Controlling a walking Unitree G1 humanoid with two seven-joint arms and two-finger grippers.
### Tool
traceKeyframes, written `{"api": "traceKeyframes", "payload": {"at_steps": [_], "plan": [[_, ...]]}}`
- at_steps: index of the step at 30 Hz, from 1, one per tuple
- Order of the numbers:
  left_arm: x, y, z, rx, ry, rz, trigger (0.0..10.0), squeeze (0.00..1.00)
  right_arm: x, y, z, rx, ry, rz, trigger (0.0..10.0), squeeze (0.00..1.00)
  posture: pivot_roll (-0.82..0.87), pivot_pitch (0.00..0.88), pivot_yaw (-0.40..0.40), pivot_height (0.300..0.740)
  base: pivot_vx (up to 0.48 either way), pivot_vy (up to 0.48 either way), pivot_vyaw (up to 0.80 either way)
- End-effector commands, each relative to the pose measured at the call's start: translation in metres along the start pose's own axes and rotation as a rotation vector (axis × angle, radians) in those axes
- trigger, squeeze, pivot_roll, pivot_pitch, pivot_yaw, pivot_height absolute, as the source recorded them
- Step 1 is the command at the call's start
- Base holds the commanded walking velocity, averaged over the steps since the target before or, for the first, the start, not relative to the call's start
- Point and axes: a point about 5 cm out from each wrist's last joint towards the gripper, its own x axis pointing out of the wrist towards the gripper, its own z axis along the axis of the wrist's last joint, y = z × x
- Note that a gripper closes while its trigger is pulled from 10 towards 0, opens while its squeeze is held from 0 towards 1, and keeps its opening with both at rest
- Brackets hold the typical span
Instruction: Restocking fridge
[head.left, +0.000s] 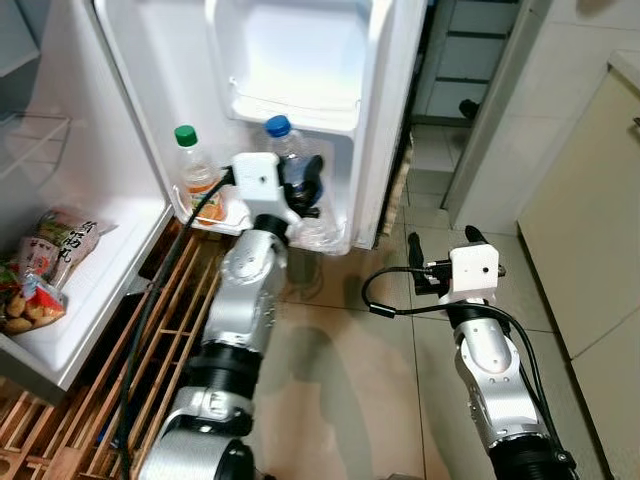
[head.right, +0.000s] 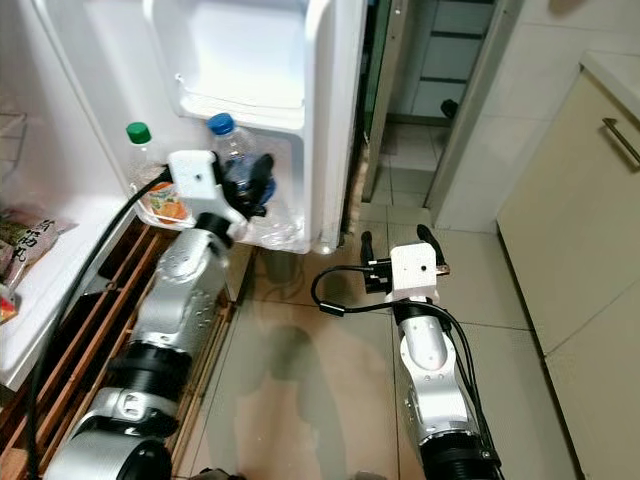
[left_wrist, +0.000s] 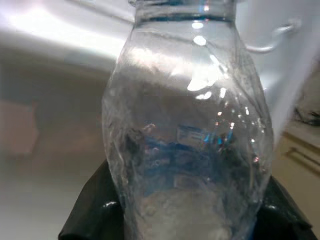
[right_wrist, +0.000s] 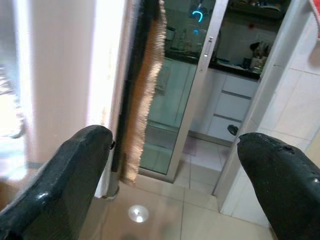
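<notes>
Bottles number two in the head views, both at the lower door bin (head.left: 345, 240) of the open fridge door (head.left: 390, 120): a clear water bottle (head.left: 290, 150) with a blue cap and, at its 9 o'clock, a green-capped bottle (head.left: 196, 170) with orange contents. The left end effector (head.left: 305, 190) grips the water bottle about its middle, its black fingers closed around the body, and that bottle's lower part shows below them beside the wrist housing. One upper door bin (head.left: 295, 105) sits at 12 o'clock above them. At 9 o'clock in the left eye view, a fridge shelf (head.left: 90, 290) carries several food packets (head.left: 55, 245); they are cut off by the frame edge and cannot be counted surely. The right end effector (head.left: 440, 245) hangs over the tiled floor (head.left: 350, 350) at 4 o'clock from the door, its two fingers spread wide and holding nothing.

In the left wrist view, the water bottle (left_wrist: 190, 150) stands close and blurred, its cap cut off; a printed blue label is unreadable, and black fingers (left_wrist: 90, 210) show at either side of its base.

In the right wrist view, two black fingers (right_wrist: 65, 175) stand far apart, with the door edge, a sliding glass door (right_wrist: 185, 75) and dim cabinets beyond.
</notes>
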Motion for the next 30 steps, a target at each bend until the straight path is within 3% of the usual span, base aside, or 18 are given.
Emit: {"api": "traceKeyframes", "payload": {"at_steps": [1,3,7,11,16,23,27,29,30], "plan": [[0.007,-0.011,0.009,-0.002,-0.041,-0.033,10.0,0.00,0.002,-0.001,0.004,-0.004,-0.018,0.003,10.0,0.22,-0.19,0.000,0.041,0.740,0.000,0.000,0.00],[0.012,-0.020,0.008,-0.021,-0.034,-0.066,10.0,0.00,0.001,-0.001,0.003,-0.007,-0.013,0.000,10.0,0.21,-0.19,0.000,0.047,0.740,0.000,0.000,0.00],[0.014,-0.021,0.012,-0.042,-0.047,-0.076,10.0,0.00,-0.001,-0.003,0.002,-0.009,-0.011,-0.010,10.0,0.21,-0.20,0.000,0.053,0.740,0.000,0.000,0.00],[0.014,-0.012,0.016,-0.044,-0.061,-0.064,10.0,0.00,-0.004,-0.004,0.001,-0.010,-0.005,-0.018,10.0,0.21,-0.21,0.000,0.056,0.740,0.000,0.000,0.00],[0.006,0.004,0.023,0.050,-0.094,-0.085,10.0,0.00,-0.002,-0.003,0.002,-0.009,-0.007,-0.021,10.0,0.20,-0.20,0.000,0.056,0.740,0.000,0.000,0.00],[-0.021,0.052,0.021,0.156,-0.067,0.052,10.0,0.00,0.005,0.008,0.015,-0.020,-0.063,0.033,10.0,0.21,-0.18,0.000,0.052,0.740,0.000,0.000,0.00],[-0.034,0.063,0.022,0.191,-0.054,0.085,10.0,0.00,0.005,0.014,0.023,-0.008,-0.086,0.068,10.0,0.22,-0.17,0.000,0.046,0.740,0.000,0.000,0.00],[-0.075,0.078,0.020,0.290,-0.001,0.084,10.0,0.00,-0.013,0.012,0.037,0.007,-0.112,0.131,10.0,0.22,-0.15,0.000,0.030,0.740,0.000,0.000,0.00],[-0.075,0.078,0.020,0.290,-0.001,0.084,10.0,0.00,-0.013,0.012,0.037,0.007,-0.112,0.131,10.0,0.22,-0.15,0.000,0.030,0.740,0.000,0.000,0.00]]}}
